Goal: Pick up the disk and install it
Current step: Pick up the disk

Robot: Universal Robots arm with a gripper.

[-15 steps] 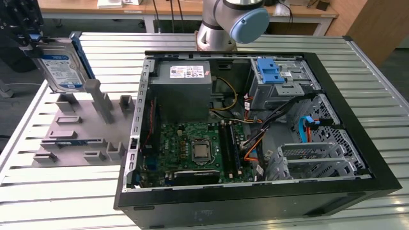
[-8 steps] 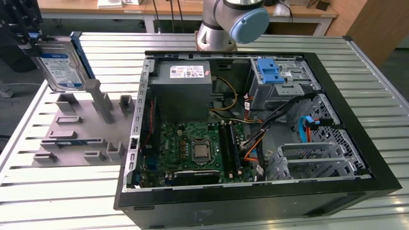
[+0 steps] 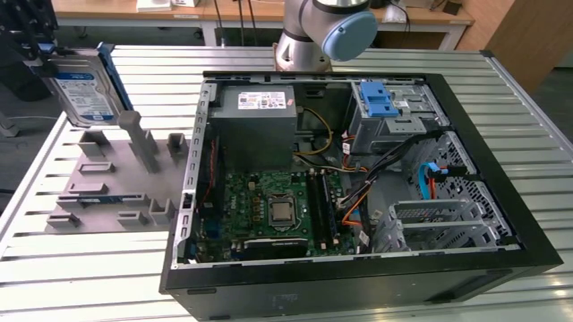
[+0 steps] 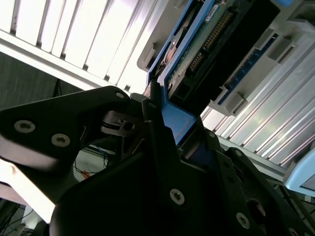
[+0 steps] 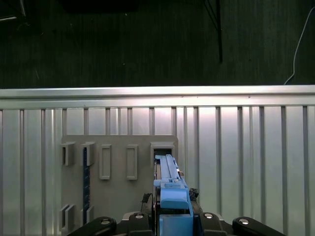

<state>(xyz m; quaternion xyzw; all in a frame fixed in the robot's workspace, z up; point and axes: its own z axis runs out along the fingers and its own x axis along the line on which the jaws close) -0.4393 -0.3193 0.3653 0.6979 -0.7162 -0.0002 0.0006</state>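
Silver disk [image 3: 85, 94] with its blue frame is way over on the exterior view's left, stood up on edge with the label side facing the camera; the gripper [image 3: 45, 57] has it by the top end, pads squeezed tight on the blue carrier. In the second wrist view you can see the gripper [image 4: 179, 130] pinching that blue plastic, with the disk [image 4: 206, 39] showing its green board side; in the first wrist view the disk [image 5: 170, 182] sticks out edge-on from the gripper [image 5: 172, 219] over a slot in the grey fixture block [image 5: 118, 196].

Just below the disk in the exterior view sits that fixture block [image 3: 98, 201] on the slatted metal table [image 3: 90, 268]; one of its tall posts [image 3: 133, 137] stands right beside the disk's lower corner, and the other slots are scattered around it.

Moving right, the open black PC case [image 3: 358, 288] lies on its side; grey power supply box [image 3: 255, 134] at the far end, green motherboard [image 3: 268, 208] in front of it. A tangle of black and orange cables [image 3: 358, 194] runs between the board and the bays. Further right there's a light-blue latch piece [image 3: 378, 100] on top of the drive bay, and a grey metal cage [image 3: 439, 221] nearer the camera; the arm's base [image 3: 323, 27] stands behind the case.
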